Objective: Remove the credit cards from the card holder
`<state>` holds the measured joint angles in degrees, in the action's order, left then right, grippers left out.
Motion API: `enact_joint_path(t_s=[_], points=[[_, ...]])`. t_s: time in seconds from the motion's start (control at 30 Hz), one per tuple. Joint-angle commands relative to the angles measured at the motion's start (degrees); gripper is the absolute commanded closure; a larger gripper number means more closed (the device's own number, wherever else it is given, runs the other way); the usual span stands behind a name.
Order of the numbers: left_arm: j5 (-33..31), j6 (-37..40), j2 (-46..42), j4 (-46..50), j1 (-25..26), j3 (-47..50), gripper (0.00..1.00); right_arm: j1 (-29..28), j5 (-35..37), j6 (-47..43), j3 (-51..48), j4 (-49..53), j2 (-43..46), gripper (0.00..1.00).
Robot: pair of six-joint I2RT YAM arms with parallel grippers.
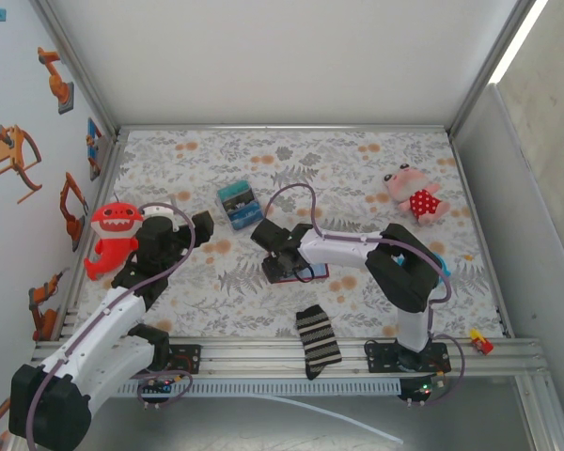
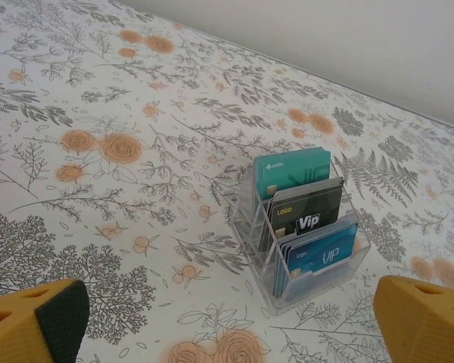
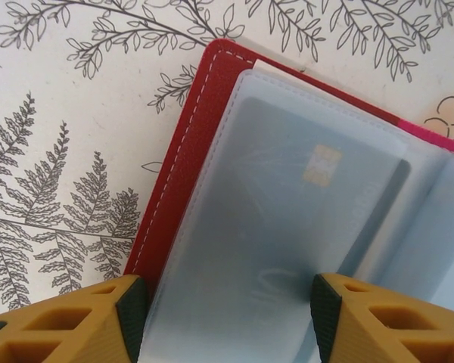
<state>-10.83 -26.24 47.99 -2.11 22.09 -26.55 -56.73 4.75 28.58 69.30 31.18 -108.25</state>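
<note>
One grey card (image 3: 287, 212) sits in the red wallet (image 3: 185, 151), maybe more; my right gripper (image 3: 228, 306) and left gripper (image 2: 227, 321) gape, empty.

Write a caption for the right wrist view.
Yellow fingers stand apart over a credit card sleeved in the open red card holder.

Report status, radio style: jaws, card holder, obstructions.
Left jaws open, facing clear card stand. Right jaws open, straddling a pocket of the open card holder; credit card inside, not yet pulled. Nothing blocking.
</note>
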Motion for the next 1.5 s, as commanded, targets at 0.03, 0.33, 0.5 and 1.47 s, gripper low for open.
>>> enact_joint_path(t_s=[0.03,0.33,0.5,1.47], points=[[1.5,0.1,0.1,0.0,-0.1,-1.8,0.03,-0.2,-0.3,1.2,-1.3,-0.8,0.8,0.46],[3.1,0.3,-0.5,0.6,-0.1,-2.5,0.03,0.6,-2.3,1.5,-2.7,-3.0,2.5,0.5],[3.7,0.3,-0.7,1.0,0.0,-3.0,0.03,1.7,-4.1,2.4,-4.8,-5.1,4.2,0.52],[4.0,3.7,-2.1,2.2,2.4,-6.5,0.03,3.0,1.0,2.7,-3.8,-1.3,7.7,0.62]])
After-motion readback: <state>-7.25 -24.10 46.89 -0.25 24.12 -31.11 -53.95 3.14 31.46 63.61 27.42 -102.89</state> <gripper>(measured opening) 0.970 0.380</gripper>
